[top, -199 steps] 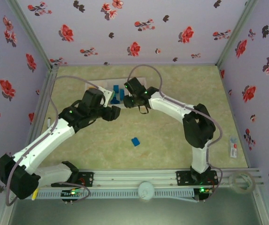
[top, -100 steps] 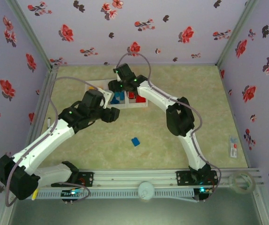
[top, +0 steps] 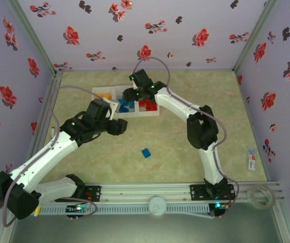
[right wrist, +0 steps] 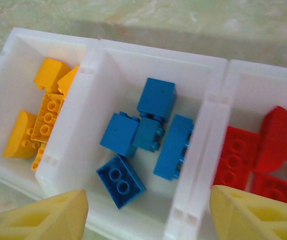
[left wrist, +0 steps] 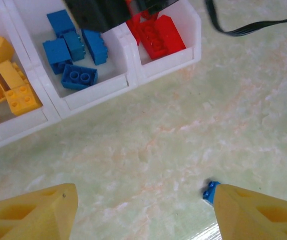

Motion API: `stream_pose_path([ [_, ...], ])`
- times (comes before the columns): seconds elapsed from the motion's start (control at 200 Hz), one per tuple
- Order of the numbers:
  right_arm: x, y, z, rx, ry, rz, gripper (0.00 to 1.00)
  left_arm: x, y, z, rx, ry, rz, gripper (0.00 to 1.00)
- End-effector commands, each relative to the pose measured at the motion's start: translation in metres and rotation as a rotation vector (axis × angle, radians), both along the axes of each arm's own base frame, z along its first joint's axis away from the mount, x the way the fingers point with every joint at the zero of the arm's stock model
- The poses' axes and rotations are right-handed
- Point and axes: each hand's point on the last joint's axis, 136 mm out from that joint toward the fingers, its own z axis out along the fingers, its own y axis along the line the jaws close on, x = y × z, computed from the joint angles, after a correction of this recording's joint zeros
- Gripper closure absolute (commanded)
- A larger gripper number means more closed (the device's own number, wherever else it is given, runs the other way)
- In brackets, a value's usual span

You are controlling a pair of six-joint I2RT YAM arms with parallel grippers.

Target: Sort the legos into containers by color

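Left gripper (left wrist: pixel 146 200): jaws spread wide, nothing between them. It hangs over bare table (top: pixel 185 152), on the near side of the tray. One loose blue lego (left wrist: pixel 210 191) lies on the table well below the yellow fingers (left wrist: pixel 253 215).

Right gripper (right wrist: pixel 148 197): farther out, poised above the tray (right wrist: pixel 206 150). Jaws also wide apart and empty. In its wrist view the two fingers sit to either side of the middle compartment's near wall.

Surface and room:
- A metal rail (top: pixel 150 191) carries both arm bases at the near edge.
- The table top is mottled pale green and beige.
- At the back and on both sides stand lavender walls (top: pixel 134 30) printed with red and dark flowers.
- A black cable (left wrist: pixel 253 25) loops over the table beside the tray's red end.

Counts:
- On the table: 1 blue lego, well apart from the tray.
- Tray: three compartments in a row.
  - Left: yellow-orange legos (right wrist: pixel 45 117), about five, piled, so the count is uncertain.
  - Middle: blue legos (right wrist: pixel 173 146), five.
  - Right: red legos (right wrist: pixel 236 155), at least three, with some cut off at the frame edge.
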Motion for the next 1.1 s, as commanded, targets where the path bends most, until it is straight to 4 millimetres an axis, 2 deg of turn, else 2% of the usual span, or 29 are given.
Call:
stream_pose_path([
  [0.0,0.0,-0.028,0.031,0.006,-0.062,-0.04,0.34,-0.019,-0.012,-0.021,0.024,0.094,-0.036,0.27],
  [0.245,-0.008,-0.087,0.032,-0.005,-0.053,-0.136,0.33,-0.037,-0.047,-0.057,0.152,0.19,-0.141,0.28],
  [0.47,-0.017,-0.125,0.031,-0.001,-0.051,-0.198,0.33,-0.053,-0.075,-0.09,0.308,0.259,-0.272,0.28],
  [0.745,-0.024,-0.148,0.026,0.005,-0.039,-0.236,0.32,-0.072,-0.106,-0.136,0.489,0.337,-0.407,0.28],
  [0.89,-0.028,-0.153,0.025,0.006,-0.037,-0.242,0.31,-0.073,-0.113,-0.153,0.542,0.36,-0.435,0.28],
  [1.095,-0.03,-0.16,0.024,0.007,-0.037,-0.252,0.3,-0.069,-0.112,-0.17,0.61,0.373,-0.453,0.28],
])
